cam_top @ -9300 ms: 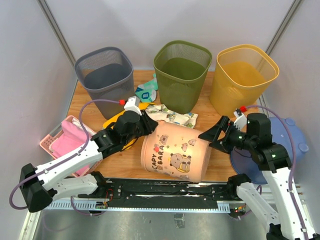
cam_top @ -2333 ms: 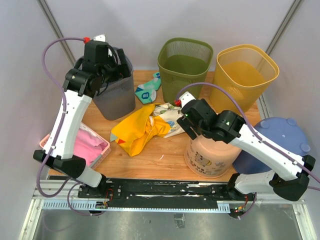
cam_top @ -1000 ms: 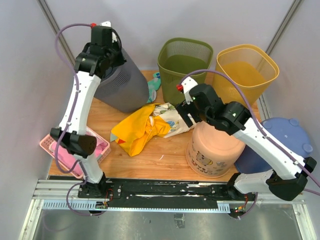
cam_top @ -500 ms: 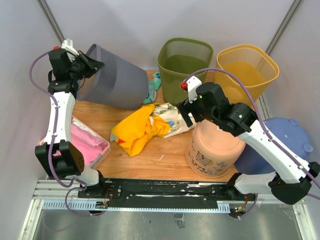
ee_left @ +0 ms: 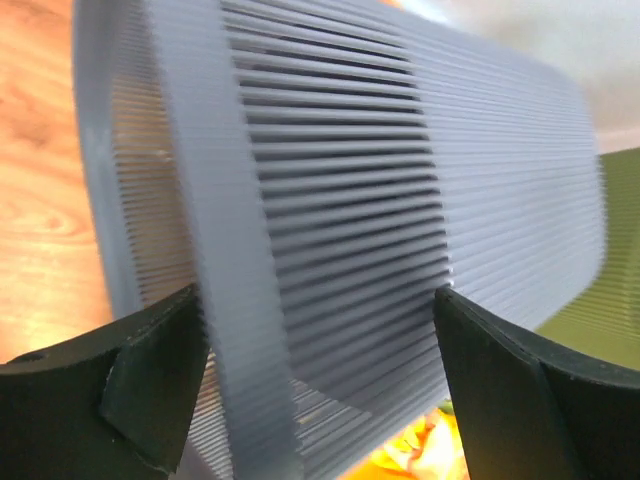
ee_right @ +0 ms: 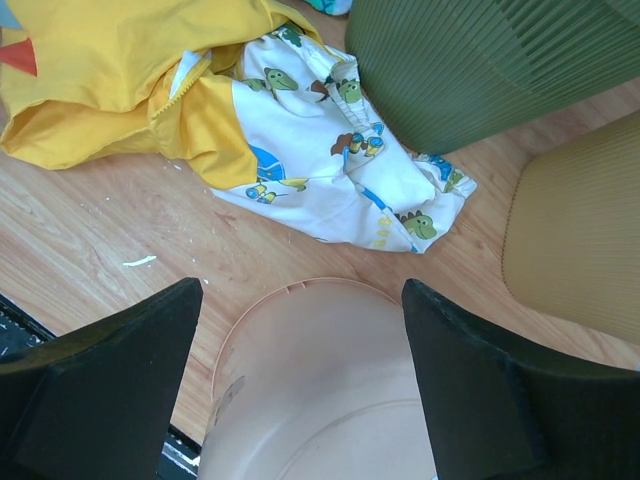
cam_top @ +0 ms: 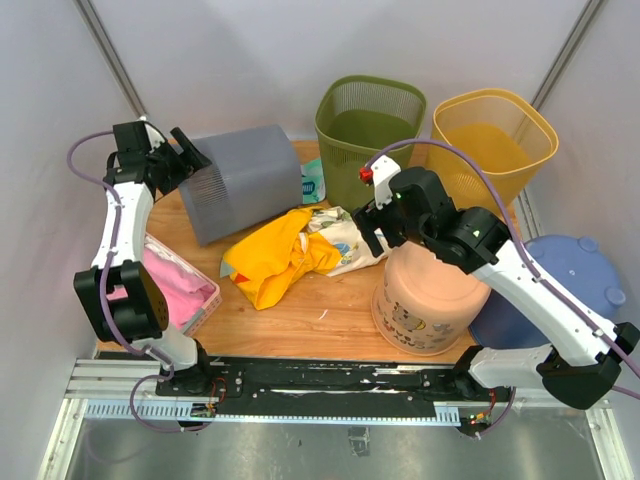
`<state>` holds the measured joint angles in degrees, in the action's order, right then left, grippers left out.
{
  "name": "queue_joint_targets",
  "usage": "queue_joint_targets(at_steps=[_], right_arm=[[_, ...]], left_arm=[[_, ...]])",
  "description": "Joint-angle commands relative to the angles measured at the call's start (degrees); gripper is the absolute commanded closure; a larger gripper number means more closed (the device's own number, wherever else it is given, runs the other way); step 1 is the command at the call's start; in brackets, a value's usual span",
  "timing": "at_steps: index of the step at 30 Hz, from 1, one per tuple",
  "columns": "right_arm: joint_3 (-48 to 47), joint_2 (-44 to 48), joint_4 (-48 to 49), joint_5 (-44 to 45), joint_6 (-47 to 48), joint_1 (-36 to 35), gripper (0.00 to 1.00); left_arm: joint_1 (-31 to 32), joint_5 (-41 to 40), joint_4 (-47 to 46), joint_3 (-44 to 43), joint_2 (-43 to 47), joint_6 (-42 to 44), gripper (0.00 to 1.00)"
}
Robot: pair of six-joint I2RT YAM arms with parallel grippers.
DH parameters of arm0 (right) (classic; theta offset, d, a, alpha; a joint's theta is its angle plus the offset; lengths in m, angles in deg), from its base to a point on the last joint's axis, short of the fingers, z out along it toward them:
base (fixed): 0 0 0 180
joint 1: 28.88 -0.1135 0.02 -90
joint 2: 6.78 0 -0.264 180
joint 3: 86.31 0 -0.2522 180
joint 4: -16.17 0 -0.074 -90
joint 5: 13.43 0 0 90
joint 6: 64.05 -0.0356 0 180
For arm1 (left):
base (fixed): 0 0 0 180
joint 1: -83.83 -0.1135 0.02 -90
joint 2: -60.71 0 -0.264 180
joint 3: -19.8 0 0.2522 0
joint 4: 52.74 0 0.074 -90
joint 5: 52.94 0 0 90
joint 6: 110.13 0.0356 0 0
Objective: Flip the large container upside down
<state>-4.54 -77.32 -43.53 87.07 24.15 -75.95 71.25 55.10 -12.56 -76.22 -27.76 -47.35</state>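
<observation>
Grey mesh basket (cam_top: 240, 180) is seen tipped onto its side at the back left of the counter (cam_top: 320, 310), mouth turned toward the left end effector (cam_top: 192, 152). Those fingers are spread wide with the basket's rim caught between them, and no squeeze can be made out (the wrist view's pretty blurry). Just beside the basket a yellow garment (cam_top: 275, 255) is heaped, with a dinosaur-print cloth (cam_top: 345, 240) touching it. Over on the right, the right end effector (ee_right: 300, 292) is held wide open too, above the flat bottom of a pink capybara bin (cam_top: 425, 295) that's already stood upside down. A green mesh basket (cam_top: 368, 140) and a yellow mesh basket (cam_top: 490, 150) are stood upright at the back.
</observation>
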Motion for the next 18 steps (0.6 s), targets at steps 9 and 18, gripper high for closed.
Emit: queue_joint_targets(at_steps=[9,18], right_arm=[[-5.5,-3.0,5.2,-8.9,-3.2,4.0,0.18],[-12.3,-18.3,23.9,-11.6,-15.1,4.0,0.23]], left_arm=[[0.0,-11.5,11.8,-9.3,2.1,9.6,0.01],[0.0,-11.8,11.7,-5.7,5.1,8.6,0.01]])
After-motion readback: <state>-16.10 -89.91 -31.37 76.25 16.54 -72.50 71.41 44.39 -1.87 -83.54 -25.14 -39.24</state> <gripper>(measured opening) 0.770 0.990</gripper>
